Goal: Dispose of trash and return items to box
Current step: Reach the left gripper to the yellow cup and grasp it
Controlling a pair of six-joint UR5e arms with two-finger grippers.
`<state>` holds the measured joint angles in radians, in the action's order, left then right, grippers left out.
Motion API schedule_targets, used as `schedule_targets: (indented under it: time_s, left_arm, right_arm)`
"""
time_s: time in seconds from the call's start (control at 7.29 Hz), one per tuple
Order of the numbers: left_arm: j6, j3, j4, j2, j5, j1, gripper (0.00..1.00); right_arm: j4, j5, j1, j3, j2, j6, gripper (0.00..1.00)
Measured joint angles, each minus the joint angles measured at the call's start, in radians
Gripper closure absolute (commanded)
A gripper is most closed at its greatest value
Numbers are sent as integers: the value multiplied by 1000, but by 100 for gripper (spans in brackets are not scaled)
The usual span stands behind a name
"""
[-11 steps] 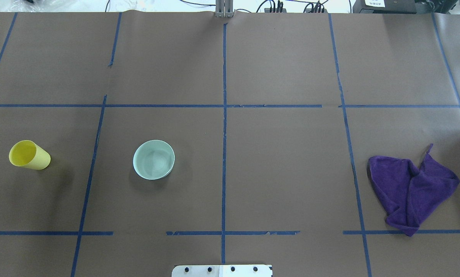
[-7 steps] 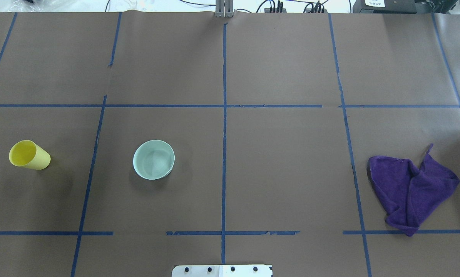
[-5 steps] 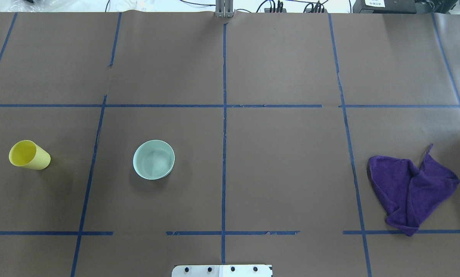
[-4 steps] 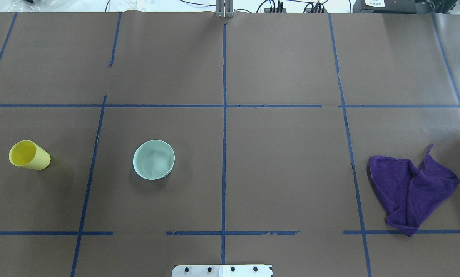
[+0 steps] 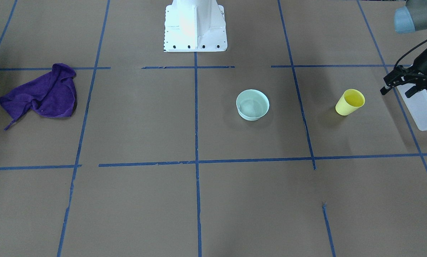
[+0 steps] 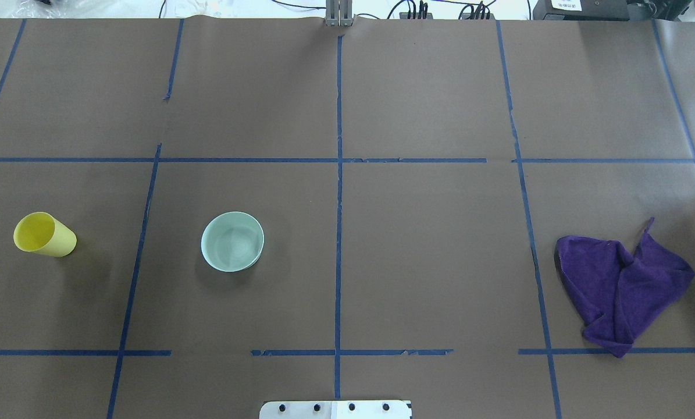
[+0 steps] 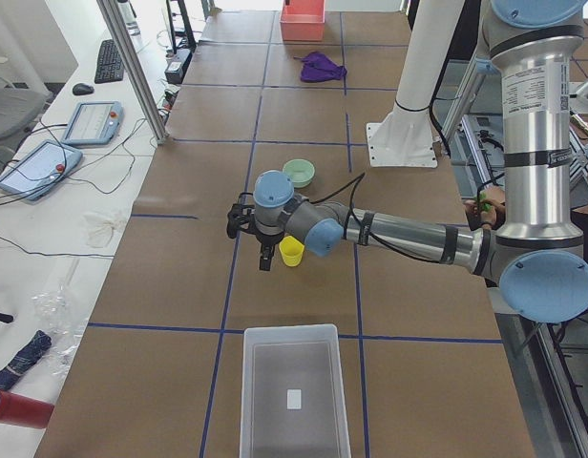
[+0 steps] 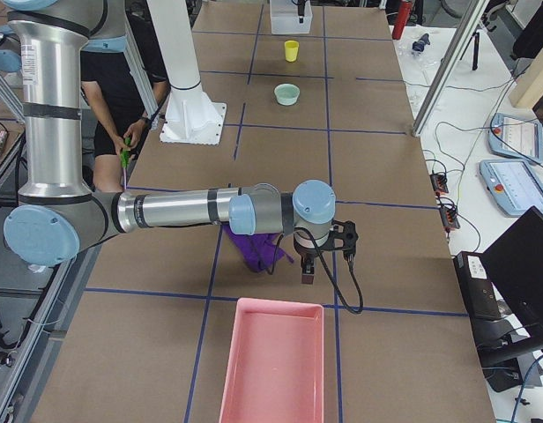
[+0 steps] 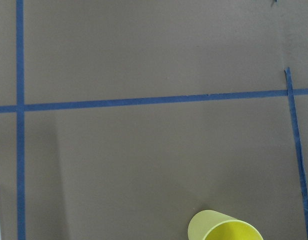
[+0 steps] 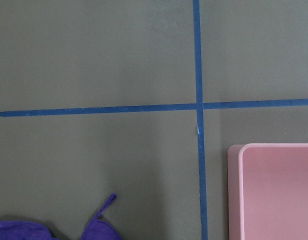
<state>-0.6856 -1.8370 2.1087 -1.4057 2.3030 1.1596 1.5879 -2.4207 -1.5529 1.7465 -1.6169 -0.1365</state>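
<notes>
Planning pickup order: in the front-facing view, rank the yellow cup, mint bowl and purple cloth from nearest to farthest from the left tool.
1. yellow cup, close to the left tool, at the view's right.
2. mint bowl, just right of centre.
3. purple cloth, at the view's far left.

Cup [image 6: 45,234] far left on table [image 6: 428,262], bowl [image 6: 232,241] right of it, well apart; cloth [image 6: 620,288] far right. Past cup, at left end, box [image 7: 275,382]; past cloth, at right end, tray [image 8: 271,361].
</notes>
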Motion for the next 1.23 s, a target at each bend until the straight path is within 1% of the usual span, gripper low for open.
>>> schedule_targets:
  time_s: [0.27, 0.55, 0.69, 0.82, 1.1, 1.23]
  left_arm:
    - [-140, 13, 79, 13, -91, -115, 0]
    - [-241, 45, 148, 13, -147, -202, 0]
    - [-262, 60, 171, 13, -164, -225, 0]
    - [-270, 75, 186, 12, -171, -235, 13]
    - [-272, 88, 195, 12, -177, -246, 51]
    - [-272, 90, 195, 13, -184, -254, 74]
  right_arm:
    - [-1, -2, 7, 4, 1, -1, 0]
    - [-5, -2, 8, 5, 6, -4, 0]
    - [-7, 0, 10, 3, 6, -4, 0]
    - [-9, 3, 11, 2, 2, -3, 0]
    - [-24, 4, 12, 1, -5, -1, 0]
    - [-35, 3, 13, 1, -6, -1, 0]
